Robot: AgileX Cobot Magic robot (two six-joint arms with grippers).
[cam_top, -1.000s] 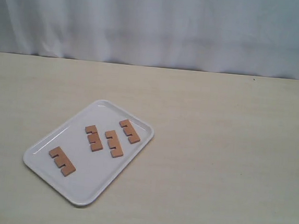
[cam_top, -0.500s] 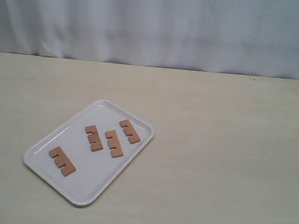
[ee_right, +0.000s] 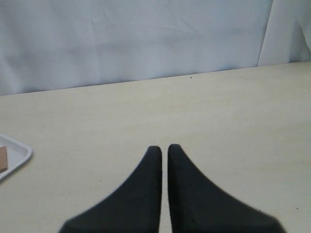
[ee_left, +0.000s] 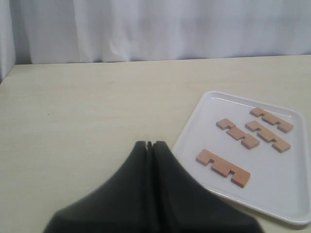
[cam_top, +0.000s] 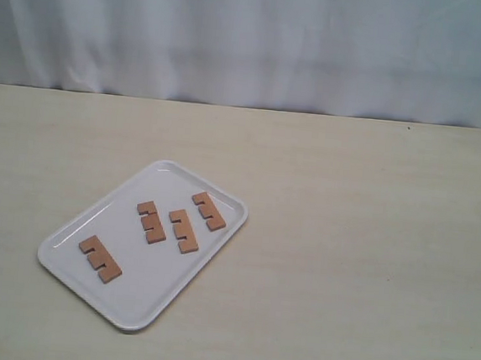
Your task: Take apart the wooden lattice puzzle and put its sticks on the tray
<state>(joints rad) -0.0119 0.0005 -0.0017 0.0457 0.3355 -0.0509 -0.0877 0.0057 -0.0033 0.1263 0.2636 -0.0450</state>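
Observation:
The white tray (cam_top: 141,299) lies on the left half of the table. Several notched light-brown sticks rest flat on it, all apart: one near the front corner (cam_top: 100,259) and three side by side further back (cam_top: 151,221) (cam_top: 183,231) (cam_top: 208,211). No interlocked lattice puzzle shows anywhere. Neither gripper appears in the exterior view. The left wrist view shows the left gripper (ee_left: 149,143) shut and empty, off the tray (ee_left: 286,187), with the nearest stick (ee_left: 223,168) beside it. In the right wrist view the right gripper (ee_right: 164,147) is shut on nothing over bare table, and the tray's corner (ee_right: 18,154) shows at the edge.
A pale wooden table (cam_top: 361,241) stretches to the right of the tray. A white curtain (cam_top: 253,38) hangs along the table's far edge.
A dark bit of the right arm at the exterior view's right edge one second ago has gone out of view. Tray and sticks have not moved.

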